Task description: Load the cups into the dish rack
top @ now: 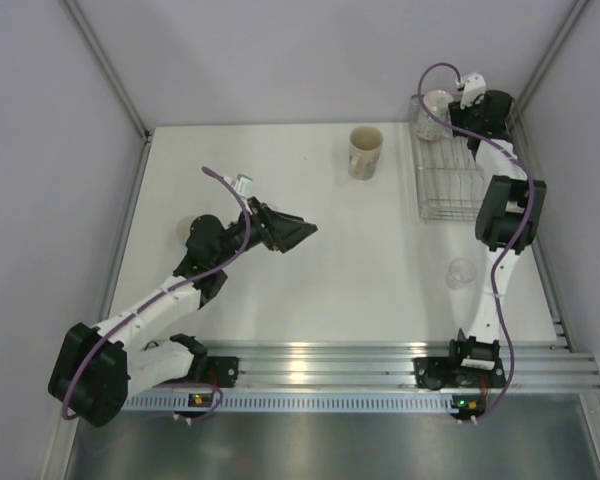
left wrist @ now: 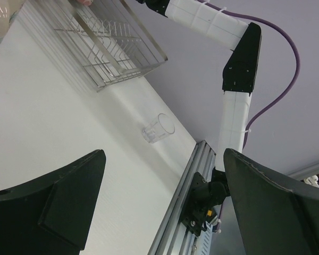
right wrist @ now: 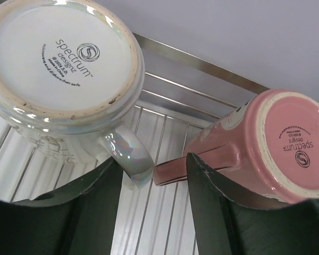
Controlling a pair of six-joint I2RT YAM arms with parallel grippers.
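Right gripper [right wrist: 153, 166] up close, jaws about half apart over the handles of two upturned mugs in the dish rack [right wrist: 191, 59], a pearly white mug [right wrist: 58, 69] and a pinkish-red mug [right wrist: 287, 143]; whether it grips either, I cannot tell. Out on the table [top: 280, 300], the cream mug [top: 365, 152] stands upright left of the rack, and the left gripper [top: 302, 232] hangs wide open, empty.

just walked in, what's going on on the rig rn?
Cups are being loaded into the dish rack. The right gripper is at the rack's far end, jaws partly apart around the handle of the pink mug, next to the white mug sitting base-up; a firm grip can't be confirmed. The left gripper hovers open over the table, holding nothing. The cream mug and a clear glass are on the table, outside the rack.
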